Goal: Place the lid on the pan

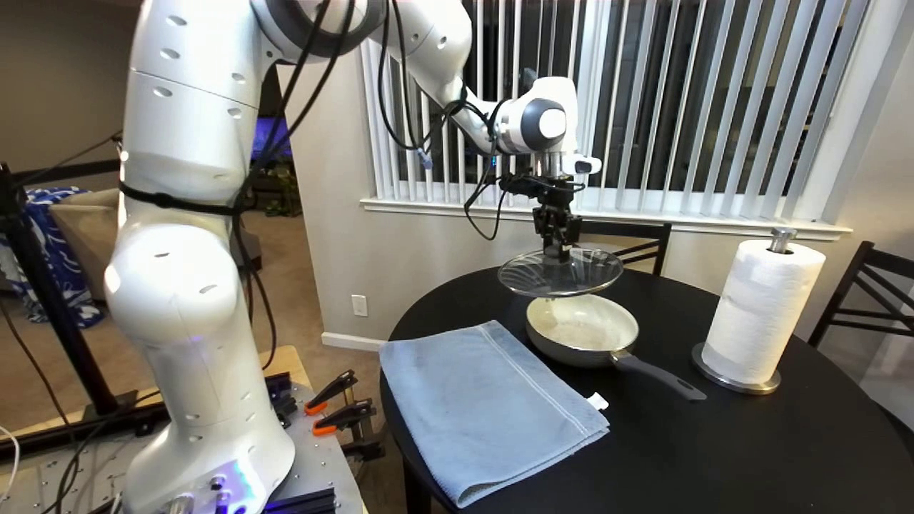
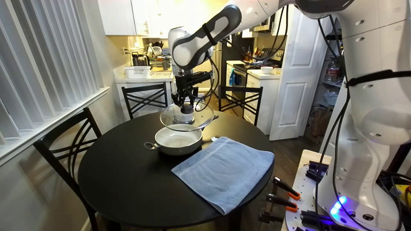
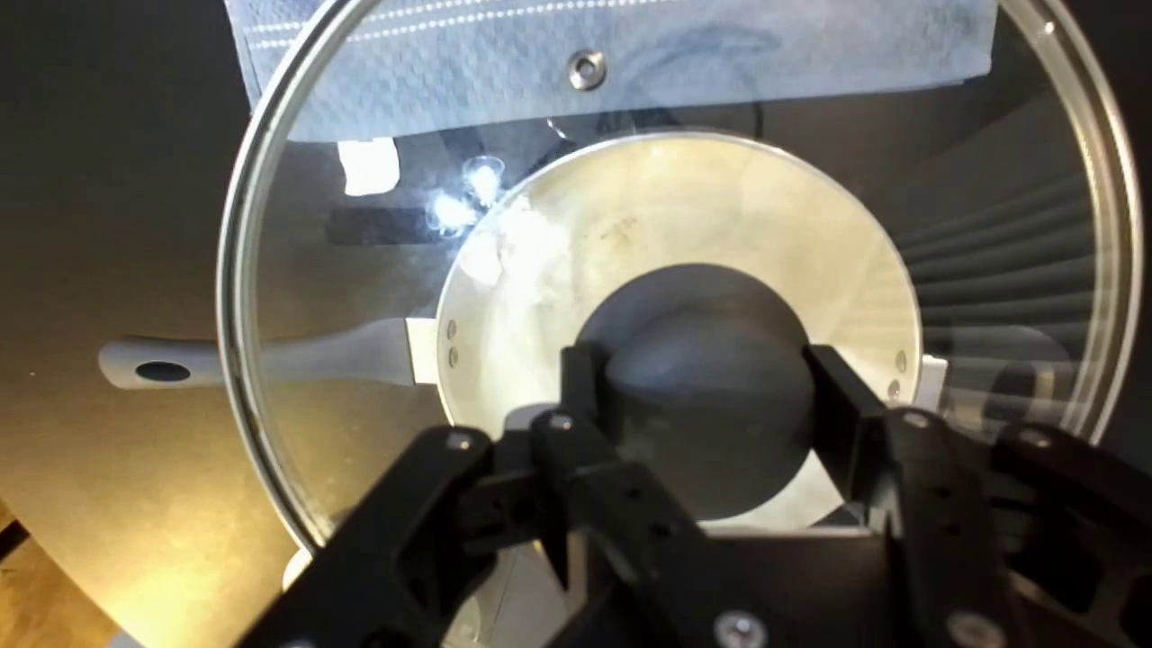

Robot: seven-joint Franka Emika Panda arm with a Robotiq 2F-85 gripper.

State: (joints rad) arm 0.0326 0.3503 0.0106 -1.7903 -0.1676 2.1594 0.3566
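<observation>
The round glass lid with a metal rim hangs above the table. My gripper is shut on the lid's dark knob; in the wrist view its fingers touch both sides of the knob. The pan, with a cream interior and long grey handle, sits on the table below the lid. The lid also shows in an exterior view, above and partly behind the pan. A visible gap separates them. In the wrist view the pan shows through the glass.
A folded blue-grey cloth lies beside the pan on the round black table. A paper towel roll on a metal stand is past the pan's handle. Black chairs stand around the table, and a window with blinds is behind.
</observation>
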